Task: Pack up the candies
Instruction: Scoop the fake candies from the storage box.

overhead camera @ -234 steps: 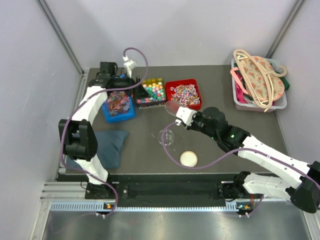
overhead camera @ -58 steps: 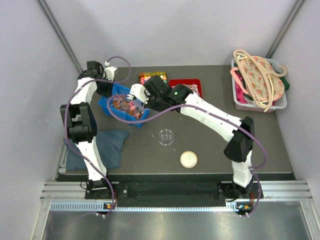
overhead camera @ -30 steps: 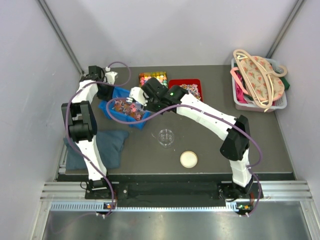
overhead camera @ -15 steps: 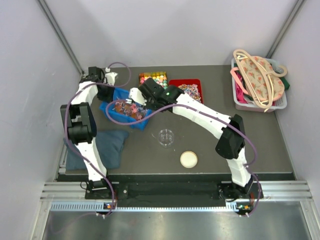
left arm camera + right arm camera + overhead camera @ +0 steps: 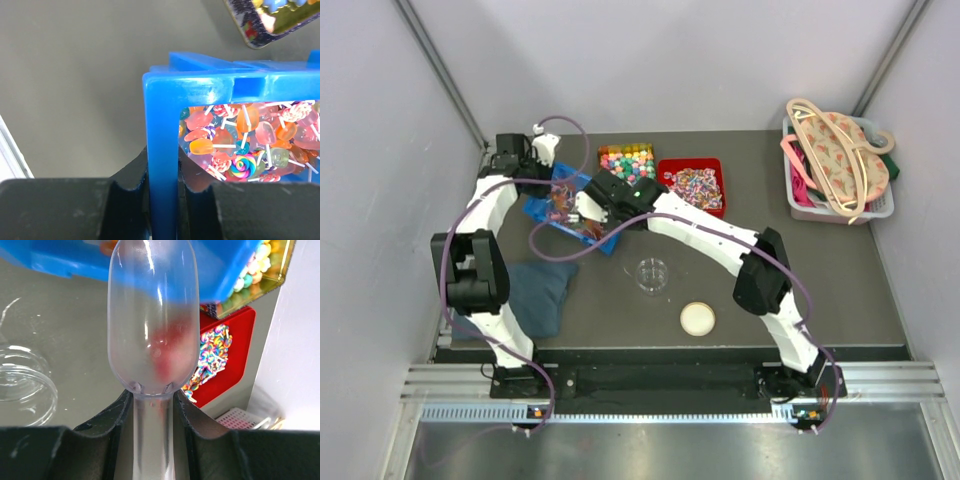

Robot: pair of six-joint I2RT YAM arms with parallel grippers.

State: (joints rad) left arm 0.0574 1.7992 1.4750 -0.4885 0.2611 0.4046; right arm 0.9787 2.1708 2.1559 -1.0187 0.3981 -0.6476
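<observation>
The candies lie in three places: a blue tray of sweets, a red tray of twist-wraps, and a gold tin of coloured round candies. My left gripper is shut on the blue tray's wall and holds that tray tilted off the table. My right gripper is shut on the handle of a clear plastic scoop. The scoop's bowl is at the tray's near edge. A reddish blur shows in the bowl; I cannot tell what it is.
A small clear round container stands on the mat in front of the trays, with a cream lid nearer the arms. A dark blue cloth lies at the left. A white basket with a patterned bag stands at the back right.
The right arm has swung further left, bringing the scoop to the blue tray's near edge. The left gripper has moved down and closed on the blue tray's wall, and the tray, flat before, is now lifted and tilted.
</observation>
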